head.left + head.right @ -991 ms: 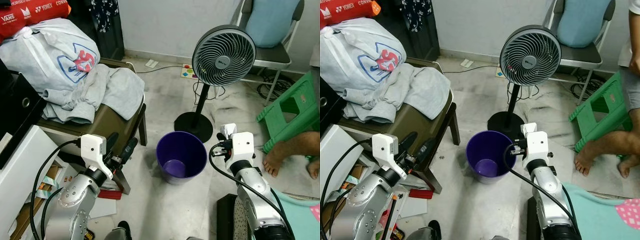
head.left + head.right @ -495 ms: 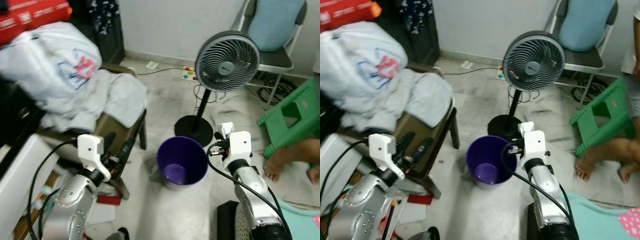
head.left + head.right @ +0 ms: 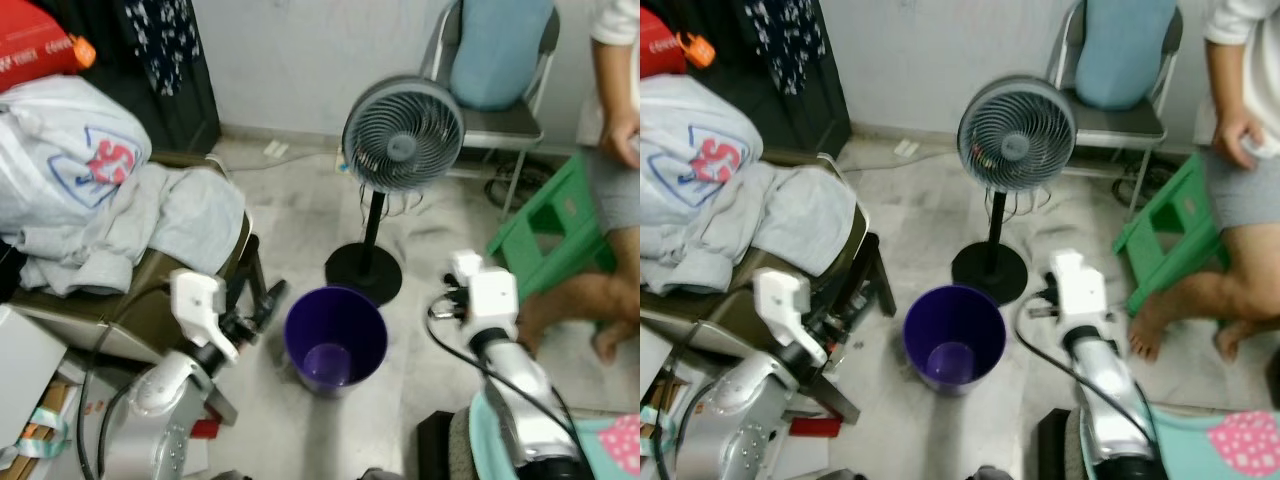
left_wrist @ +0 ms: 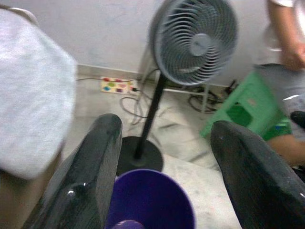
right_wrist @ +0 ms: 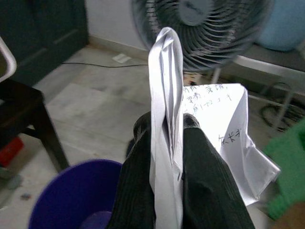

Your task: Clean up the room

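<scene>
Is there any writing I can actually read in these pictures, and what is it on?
Paper pinched in the right gripper: dark handwritten lines, too blurred to read.
Red bag: white print, too blurred to read.
White plastic bag: a red and blue logo, its letters not legible.
Fan: a centre badge, too small to read.
Nothing can be quoted with confidence.

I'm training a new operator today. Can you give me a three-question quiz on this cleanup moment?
1. True or false: the right gripper is shut on a sheet of paper.
2. What colour is the bin on the floor?
3. The left gripper is: A) open, B) shut on cloth, C) holding the fan.

Key: 1 true; 2 purple; 3 A.
</scene>
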Available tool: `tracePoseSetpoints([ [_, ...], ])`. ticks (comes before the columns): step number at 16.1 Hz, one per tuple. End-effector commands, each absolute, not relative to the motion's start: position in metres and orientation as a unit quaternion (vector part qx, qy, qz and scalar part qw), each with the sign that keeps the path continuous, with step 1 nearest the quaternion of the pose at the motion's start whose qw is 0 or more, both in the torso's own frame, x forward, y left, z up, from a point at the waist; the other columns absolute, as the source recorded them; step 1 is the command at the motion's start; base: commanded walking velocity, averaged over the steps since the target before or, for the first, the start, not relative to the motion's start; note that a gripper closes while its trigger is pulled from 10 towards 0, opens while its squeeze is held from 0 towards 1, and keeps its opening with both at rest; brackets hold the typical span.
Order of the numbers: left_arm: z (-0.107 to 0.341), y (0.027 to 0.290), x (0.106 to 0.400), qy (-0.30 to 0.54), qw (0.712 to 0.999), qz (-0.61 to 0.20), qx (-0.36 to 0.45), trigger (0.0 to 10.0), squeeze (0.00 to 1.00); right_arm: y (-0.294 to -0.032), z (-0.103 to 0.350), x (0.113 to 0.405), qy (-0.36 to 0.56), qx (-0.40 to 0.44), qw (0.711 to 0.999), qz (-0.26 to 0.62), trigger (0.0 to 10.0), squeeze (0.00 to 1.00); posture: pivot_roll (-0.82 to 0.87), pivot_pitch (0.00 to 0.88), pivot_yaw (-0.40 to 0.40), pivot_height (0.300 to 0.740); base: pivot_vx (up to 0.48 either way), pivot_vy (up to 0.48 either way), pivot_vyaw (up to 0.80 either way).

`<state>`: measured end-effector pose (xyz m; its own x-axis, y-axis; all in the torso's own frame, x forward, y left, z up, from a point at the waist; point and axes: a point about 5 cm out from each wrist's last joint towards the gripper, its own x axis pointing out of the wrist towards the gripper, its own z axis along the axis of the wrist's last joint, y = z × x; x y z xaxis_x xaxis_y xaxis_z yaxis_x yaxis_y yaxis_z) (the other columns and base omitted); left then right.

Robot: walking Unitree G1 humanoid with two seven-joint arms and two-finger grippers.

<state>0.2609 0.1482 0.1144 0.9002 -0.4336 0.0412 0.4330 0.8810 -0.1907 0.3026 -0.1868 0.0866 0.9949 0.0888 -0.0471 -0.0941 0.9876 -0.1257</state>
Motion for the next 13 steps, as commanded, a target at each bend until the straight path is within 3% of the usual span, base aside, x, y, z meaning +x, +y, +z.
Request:
tracePoseSetpoints([
  [1,0.1091,0.1528,0.2573,0.014,0.972,-0.215,-0.094,10.0,0.00,-0.1874,0.0859,0.3024,0.022,-0.067,0.996,0.049,10.0,0.00,-0.12,0.179,-0.031,0.740,0.000,0.000,0.00],
  [10,0.1088,0.1537,0.2578,0.015,0.972,-0.215,-0.092,10.0,0.00,-0.1855,0.0864,0.3032,0.019,-0.063,0.997,0.049,10.0,0.00,-0.12,0.179,-0.028,0.740,0.000,0.000,0.79],
  [13,0.1088,0.1540,0.2578,0.014,0.972,-0.216,-0.092,10.0,0.00,-0.1853,0.0857,0.3028,0.020,-0.062,0.997,0.046,10.0,0.00,-0.12,0.178,-0.025,0.740,0.000,0.000,0.00],
])
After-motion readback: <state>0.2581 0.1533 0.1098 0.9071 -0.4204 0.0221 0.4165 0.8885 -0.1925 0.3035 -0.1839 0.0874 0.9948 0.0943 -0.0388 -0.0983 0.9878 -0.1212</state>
